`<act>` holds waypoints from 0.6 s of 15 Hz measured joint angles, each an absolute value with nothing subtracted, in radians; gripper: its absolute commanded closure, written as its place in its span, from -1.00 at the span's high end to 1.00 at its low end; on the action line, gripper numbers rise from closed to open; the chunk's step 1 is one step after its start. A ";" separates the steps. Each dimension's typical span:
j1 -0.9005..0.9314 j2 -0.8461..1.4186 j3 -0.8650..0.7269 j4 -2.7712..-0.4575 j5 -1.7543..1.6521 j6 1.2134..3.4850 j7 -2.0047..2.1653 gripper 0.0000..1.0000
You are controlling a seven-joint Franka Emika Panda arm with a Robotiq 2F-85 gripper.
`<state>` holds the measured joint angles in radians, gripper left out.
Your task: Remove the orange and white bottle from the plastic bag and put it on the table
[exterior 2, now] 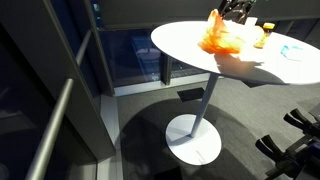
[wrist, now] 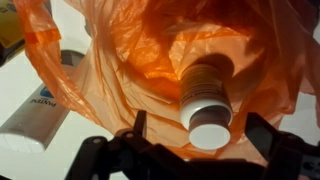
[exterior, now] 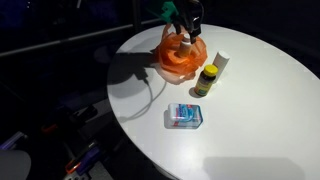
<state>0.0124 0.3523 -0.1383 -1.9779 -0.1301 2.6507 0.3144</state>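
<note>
An orange plastic bag [exterior: 178, 60] lies on the round white table [exterior: 260, 120] near its far edge, and shows in both exterior views [exterior 2: 222, 38]. In the wrist view the bag [wrist: 110, 60] gapes open, and an orange and white bottle [wrist: 205, 92] lies inside with its white cap pointing at the camera. My gripper [exterior: 187, 28] hangs right over the bag. In the wrist view its two fingers [wrist: 200, 140] stand wide apart on either side of the bottle's cap, without touching it. The gripper is open.
A small jar with a yellow lid [exterior: 207, 80] and a white tube [exterior: 221, 62] stand beside the bag. A blue and white packet [exterior: 186, 115] lies nearer the front. The tube also shows in the wrist view [wrist: 35, 112]. The table stands on a single pedestal [exterior 2: 200, 110].
</note>
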 measured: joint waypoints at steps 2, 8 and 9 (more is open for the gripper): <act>0.026 0.375 -0.149 -1.951 -0.130 2.651 0.320 1.00; 0.054 0.426 -0.177 -1.894 -0.131 2.652 0.330 0.18; 0.056 0.431 -0.181 -1.887 -0.131 2.652 0.330 0.12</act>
